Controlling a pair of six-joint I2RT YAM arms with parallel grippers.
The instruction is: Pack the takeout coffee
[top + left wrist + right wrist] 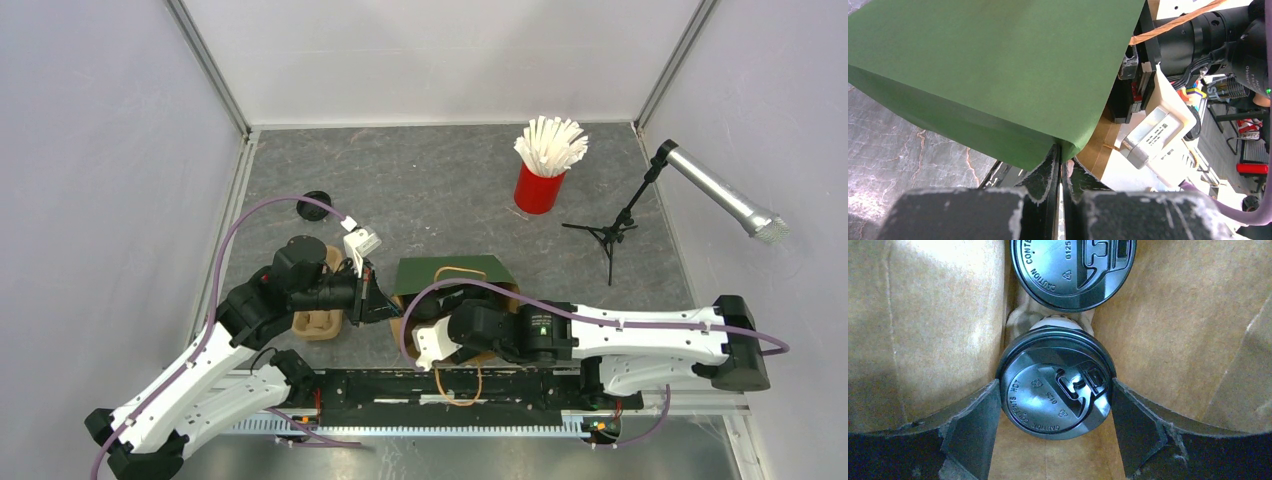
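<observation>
Two inside green bag (452,272), centre of overhead frame: far cup (1073,265) at wrist view's top, near cup (1055,405) below, gripped at lid by wide-spread right pincer (1055,385). Left pincer (1062,167) pinched tight on bag edge. Step, probably: seating second cup. Next: let go, lift straight out.

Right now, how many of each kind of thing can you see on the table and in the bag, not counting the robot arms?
Green bag: 1
Lidded coffee cups inside it: 2
Red cup of straws: 1
Brown cup carriers: 2
Small black disc: 1
Microphone on a stand: 1
Total: 8
</observation>
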